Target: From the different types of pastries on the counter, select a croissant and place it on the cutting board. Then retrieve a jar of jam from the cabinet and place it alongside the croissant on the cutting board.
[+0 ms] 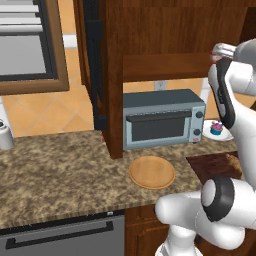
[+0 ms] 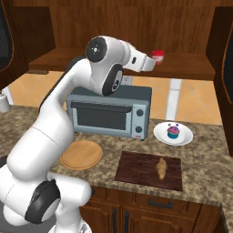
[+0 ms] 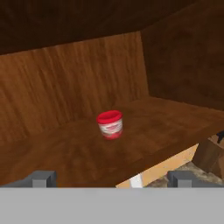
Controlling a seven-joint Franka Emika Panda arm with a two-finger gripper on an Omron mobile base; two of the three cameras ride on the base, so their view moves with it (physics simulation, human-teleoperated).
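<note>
The gripper (image 3: 112, 178), jaws apart, faces the jar (image 3: 110, 124) mid-frame on the cabinet (image 3: 65, 78) shelf; the croissant (image 2: 161, 167) lies on the board (image 2: 136, 169).

The cabinet (image 2: 191, 27) stands open at the front, and its shelf plank (image 3: 144, 127) lies bare all round the jar of jam (image 3: 110, 124), which stands well clear of the back and side walls. The gripper (image 3: 113, 178), fingers spread wide, faces the jar with nothing between. Below the shelf, the toaster oven (image 2: 109, 111) takes up the counter (image 2: 207, 179) space.
</note>
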